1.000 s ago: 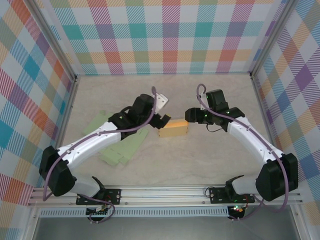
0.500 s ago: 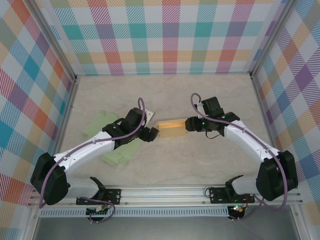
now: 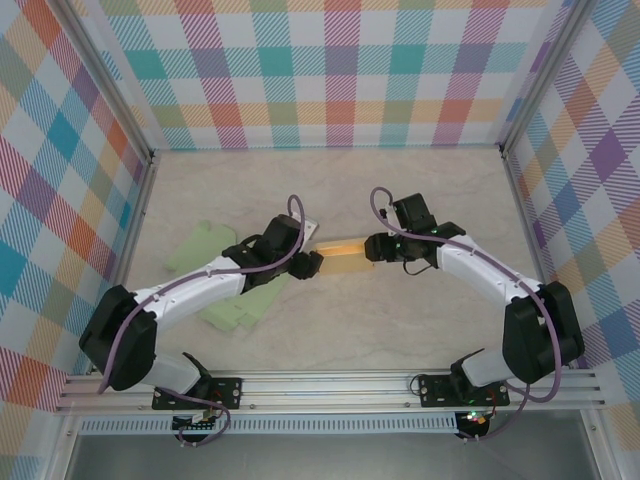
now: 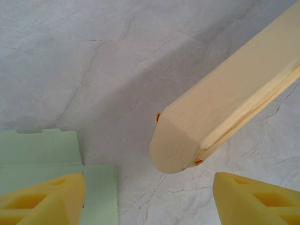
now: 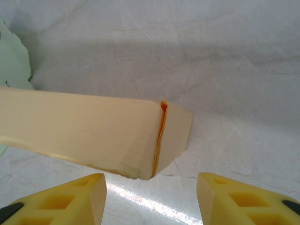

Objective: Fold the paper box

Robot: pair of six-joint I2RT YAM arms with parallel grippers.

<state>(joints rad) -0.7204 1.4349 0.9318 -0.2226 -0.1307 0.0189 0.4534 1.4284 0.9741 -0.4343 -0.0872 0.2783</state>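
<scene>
The folded pale yellow paper box (image 3: 346, 254) lies on the marble table between my two grippers. In the left wrist view its rounded end flap (image 4: 176, 147) sits just ahead of my left gripper (image 4: 149, 201), which is open with nothing between its fingers. In the right wrist view the box (image 5: 89, 133) shows its other end flap (image 5: 174, 136), slightly ajar along an orange seam. My right gripper (image 5: 151, 199) is open too, its yellow fingers either side and short of that end. Seen from above, the left gripper (image 3: 308, 264) and right gripper (image 3: 374, 248) flank the box.
Flat light green paper box blanks (image 3: 228, 285) lie on the table left of the box, partly under my left arm; a corner shows in the left wrist view (image 4: 51, 154). Plaid walls enclose the table on three sides.
Both grippers have closed in on the box ends. The box has stayed in about the same place, and the left arm has lowered toward it.
</scene>
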